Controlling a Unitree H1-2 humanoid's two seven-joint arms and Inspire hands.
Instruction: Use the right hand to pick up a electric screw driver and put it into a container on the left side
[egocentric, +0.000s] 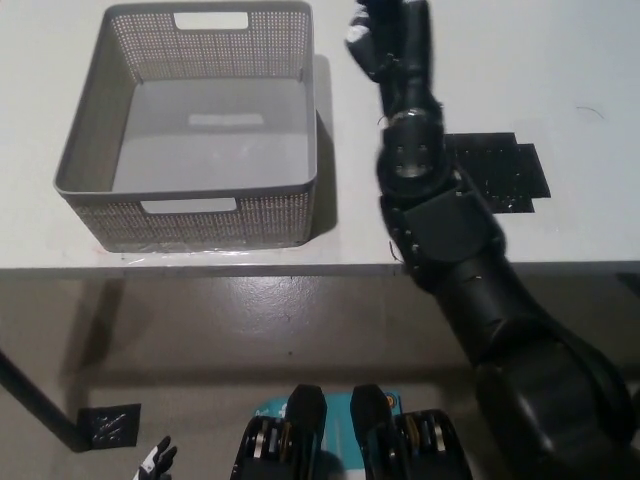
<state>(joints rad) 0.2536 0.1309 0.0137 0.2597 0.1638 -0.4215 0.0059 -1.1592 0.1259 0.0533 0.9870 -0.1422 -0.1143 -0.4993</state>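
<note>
Grey plastic mesh makes up the container (190, 130), which is set on the left of the white desk (560, 80) with its top open, so a tool can be dropped in. The black right robot hand (388, 35) is held up just right of it. Its fingers look curled, but the electric screw driver cannot be made out. A black mat (500, 170) lies bare. Only fingertips of the white left robot hand (158, 462) show, low down.

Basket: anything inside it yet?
No. The basket shows only its bare grey floor with a pale patch; the near wall hides a strip. The right hand is right of it.
</note>
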